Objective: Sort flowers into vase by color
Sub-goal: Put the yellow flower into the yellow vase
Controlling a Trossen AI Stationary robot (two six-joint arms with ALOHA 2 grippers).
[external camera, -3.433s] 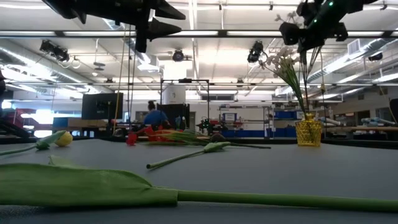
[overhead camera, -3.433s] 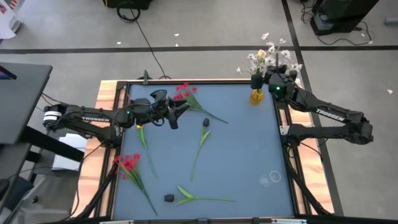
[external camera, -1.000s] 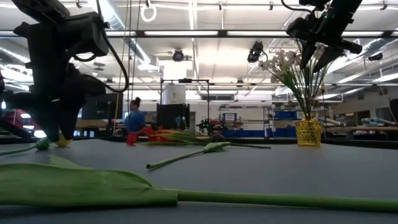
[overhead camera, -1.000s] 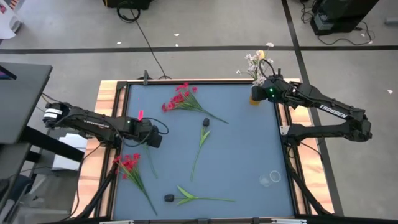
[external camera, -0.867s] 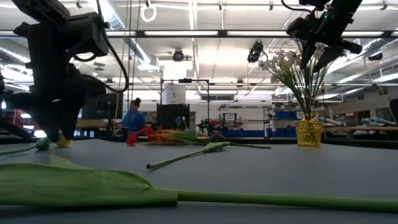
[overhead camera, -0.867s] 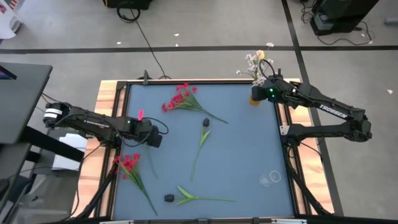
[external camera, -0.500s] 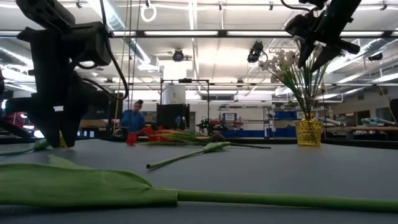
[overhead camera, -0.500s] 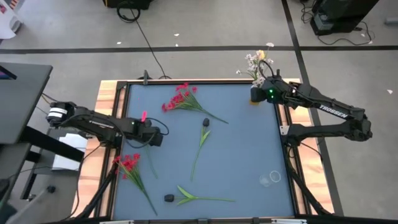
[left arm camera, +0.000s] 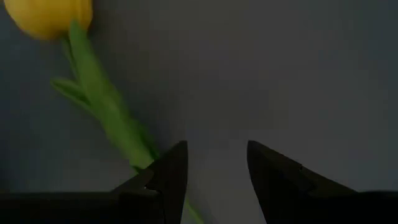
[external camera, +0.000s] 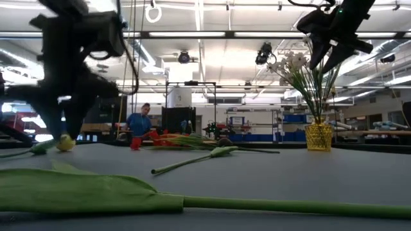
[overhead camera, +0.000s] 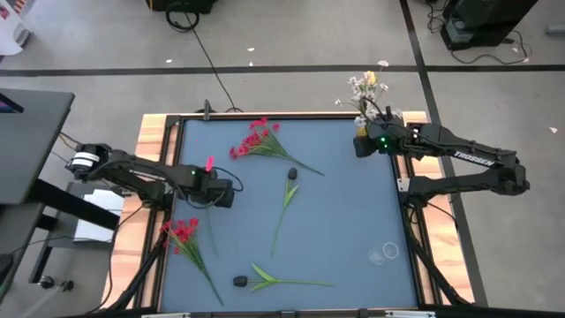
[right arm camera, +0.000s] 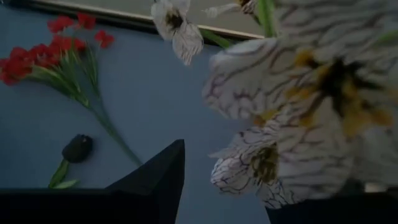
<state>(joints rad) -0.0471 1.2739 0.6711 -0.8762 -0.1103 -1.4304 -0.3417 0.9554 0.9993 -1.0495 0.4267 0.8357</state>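
A yellow tulip [left arm camera: 50, 15] lies on the blue-grey table near the left edge, its green stem [left arm camera: 106, 112] running back under one of my left gripper's fingers. My left gripper [left arm camera: 216, 165] points down over that stem, open, with only bare table between the fingertips. An amber vase [external camera: 318, 136] at the far right corner holds white flowers [external camera: 292, 67]. My right gripper [external camera: 323, 59] hangs just above them, open, its fingers among the blossoms [right arm camera: 311, 112]. I cannot tell whether either gripper touches a flower.
Two red clusters lie on the table, one at the far middle [overhead camera: 256, 140] and one near the left edge [overhead camera: 181, 234]. Two dark-headed buds lie at the middle [overhead camera: 291, 175] and near the front [overhead camera: 240, 281]. A clear glass object [overhead camera: 384, 253] sits at the right. A person [external camera: 138, 122] moves in the room behind.
My left gripper has come down and toward the table's left edge, now low over the tulip, whose yellow bud shows again beside it in the low view. My right gripper has swung slightly toward the near edge above the vase.
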